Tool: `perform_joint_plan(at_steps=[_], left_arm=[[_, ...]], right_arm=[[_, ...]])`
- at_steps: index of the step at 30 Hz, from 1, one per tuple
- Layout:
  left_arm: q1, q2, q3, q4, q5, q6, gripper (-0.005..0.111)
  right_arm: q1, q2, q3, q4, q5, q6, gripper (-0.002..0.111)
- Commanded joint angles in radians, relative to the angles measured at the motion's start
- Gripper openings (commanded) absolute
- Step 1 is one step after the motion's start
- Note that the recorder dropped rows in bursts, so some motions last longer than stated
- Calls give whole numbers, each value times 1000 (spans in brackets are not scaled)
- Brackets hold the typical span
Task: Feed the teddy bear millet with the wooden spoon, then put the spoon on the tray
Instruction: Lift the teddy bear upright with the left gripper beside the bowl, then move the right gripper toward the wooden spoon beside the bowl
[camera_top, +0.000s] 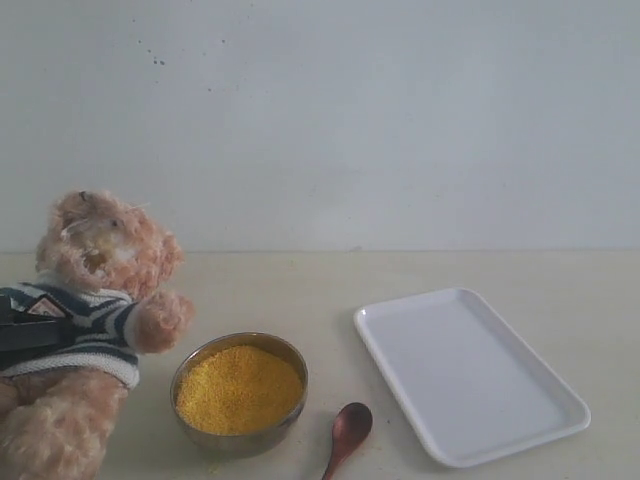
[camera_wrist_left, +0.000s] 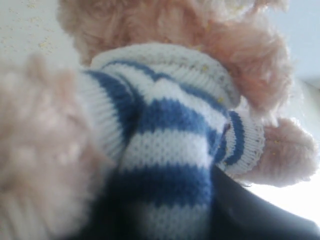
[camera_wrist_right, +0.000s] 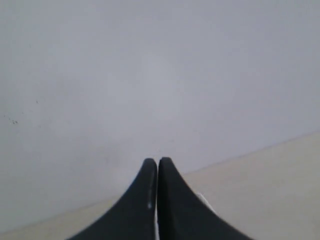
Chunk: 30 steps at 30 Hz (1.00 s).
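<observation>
A pale wall (camera_top: 350, 120) fills the upper half of the exterior view, and a cream table (camera_top: 300, 290) fills the lower half.

The white tray (camera_top: 470, 370) lies flat at the lower right, angled, with nothing on it. The teddy bear (camera_top: 95, 260) sits at the left edge with its head tilted back and one arm reaching towards the middle. A dark part of the left gripper (camera_top: 22, 328) crosses its striped chest from the frame's left edge. In the left wrist view the bear's shirt (camera_wrist_left: 165, 115) fills the frame. One dark finger (camera_wrist_left: 260, 217) presses against the shirt at the lower right, so the fingers sit partly open and clamped on a fold of the bear's shirt. A few yellow specks dot the shirt's collar.

Just right of the bear, at the bottom left of centre, stands the round steel bowl (camera_top: 240, 441), filled with the millet (camera_top: 238, 388). The wooden spoon (camera_top: 350, 428) lies on the table at the bottom centre, between bowl and tray and touching neither. Its handle runs off the lower edge.

The right gripper (camera_wrist_right: 158, 167) appears only in its own wrist view. Its two black fingers (camera_wrist_right: 135, 210) are pressed together with nothing between them, and it points at the wall.
</observation>
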Motion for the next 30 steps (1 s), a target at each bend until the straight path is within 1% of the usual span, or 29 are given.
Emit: perform_joint_plan(at_steps=[1, 3, 6, 10, 12, 15, 19, 22, 25, 26, 30], left_arm=[[2, -9, 19, -14, 25, 19, 4], [2, -9, 26, -1, 25, 19, 4], [2, -9, 28, 2, 25, 19, 4], [2, -9, 28, 2, 25, 19, 4], [2, -9, 28, 2, 25, 19, 4], [2, -9, 28, 2, 25, 19, 4], [2, -9, 28, 2, 25, 19, 4], [2, -9, 28, 2, 27, 19, 4], [2, -9, 28, 4, 51, 19, 4], [2, -9, 28, 4, 65, 19, 4], [2, -9, 28, 4, 125, 19, 4]], right_arm=[[-5, -5, -1, 15, -77, 16, 0], [-5, -5, -1, 15, -121, 66, 0], [-5, -5, -1, 15, -281, 193, 0], [-5, -5, -1, 15, -588, 214, 0], [-5, 7, -7, 15, -653, 214, 0], [-5, 57, -84, -35, -611, 214, 0], [-5, 155, -199, -196, -597, 214, 0], [-5, 232, -299, -378, -587, 199, 0], [-5, 311, -391, -562, -550, 139, 0], [-5, 344, -428, -647, -533, 117, 0], [-5, 452, -515, -880, -421, 74, 0]])
